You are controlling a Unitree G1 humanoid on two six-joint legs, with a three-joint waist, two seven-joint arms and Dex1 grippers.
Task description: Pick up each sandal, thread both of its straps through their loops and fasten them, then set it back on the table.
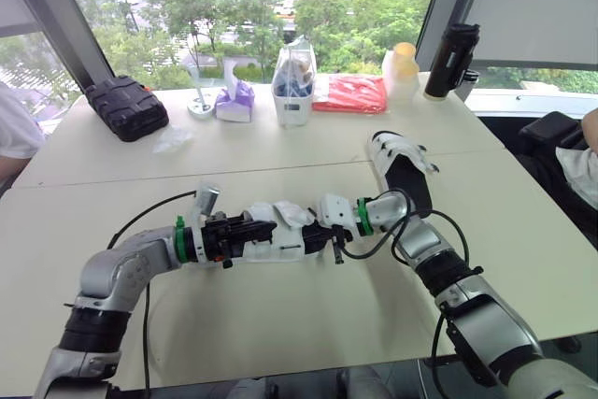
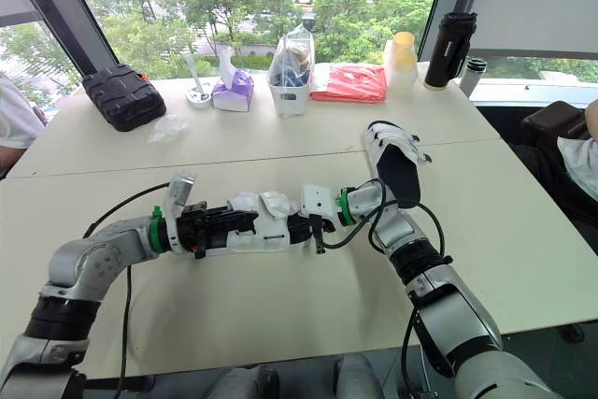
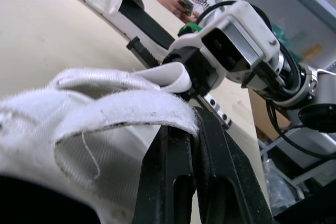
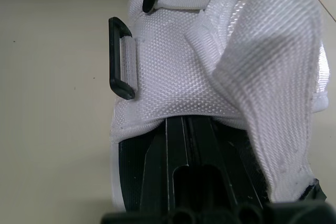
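Where wrist-close, black loop [image 4: 122, 59] on sandal [image 4: 168, 80]

**Centre of the worktop [image 1: 280, 334]:** blocked by the white sandal [image 1: 280, 238]. The left gripper [image 1: 264, 228] and right gripper [image 1: 320, 229] are closed on it from opposite ends, and their cables loop over the surface beside each wrist.

**Behind the right wrist:** a second sandal [image 1: 402, 170] lies close by.

**Open passage:** the strip between these and the back row, except for a crumpled plastic wrap [image 1: 173, 140] on its left.

**Back row, along the window:** black case [image 1: 126, 107], tissue box [image 1: 234, 102], clear container [image 1: 293, 86], red packet [image 1: 350, 93], bottle [image 1: 402, 67] and black flask [image 1: 451, 61].

**Near edge:** open.
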